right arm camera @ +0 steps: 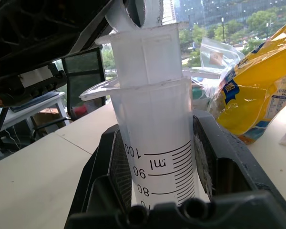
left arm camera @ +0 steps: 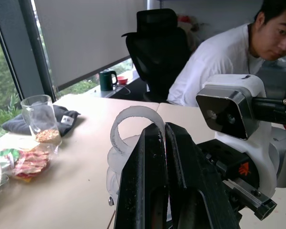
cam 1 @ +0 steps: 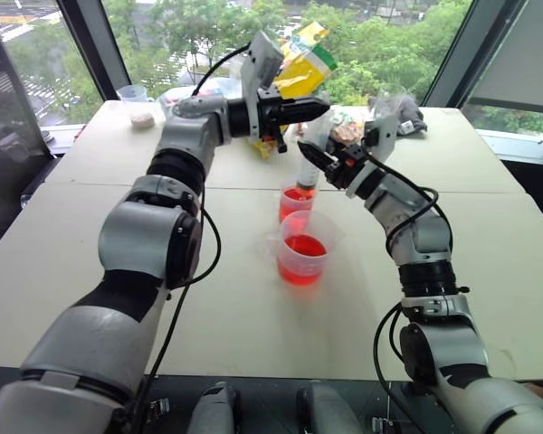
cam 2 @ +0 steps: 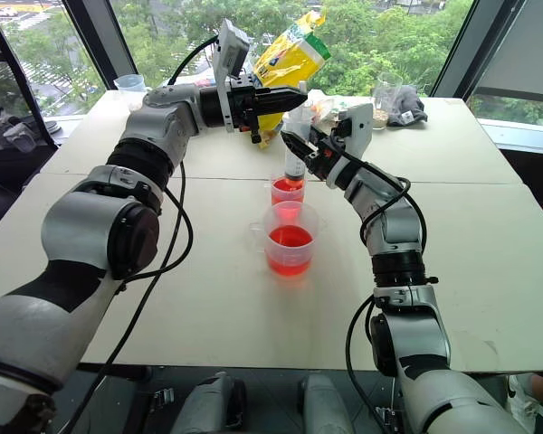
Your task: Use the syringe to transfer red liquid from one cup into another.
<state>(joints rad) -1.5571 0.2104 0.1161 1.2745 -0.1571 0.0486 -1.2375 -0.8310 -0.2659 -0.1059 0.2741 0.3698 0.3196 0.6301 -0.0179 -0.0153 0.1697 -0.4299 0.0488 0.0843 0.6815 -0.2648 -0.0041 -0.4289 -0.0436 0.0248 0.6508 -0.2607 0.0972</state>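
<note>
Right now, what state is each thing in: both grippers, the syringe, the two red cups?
Left gripper: shut on the syringe's plunger ring.
Right gripper: shut on the syringe barrel.
Syringe: upright, nozzle down in the narrow cup.
Narrow cup: upright, some red liquid inside.
Handled cup: upright, partly filled with red liquid.

Desk (cam 1: 90, 271), pale, seamed panels. Yellow-green snack bag (cam 2: 290, 56), far side. Clear cup of beige grains (cam 1: 138, 104), far left corner. Glass holding brown bits (left arm camera: 42, 120) beside dark folded cloth (left arm camera: 19, 123). Black office chair (left arm camera: 158, 45). Seated person, white shirt (left arm camera: 214, 62).
</note>
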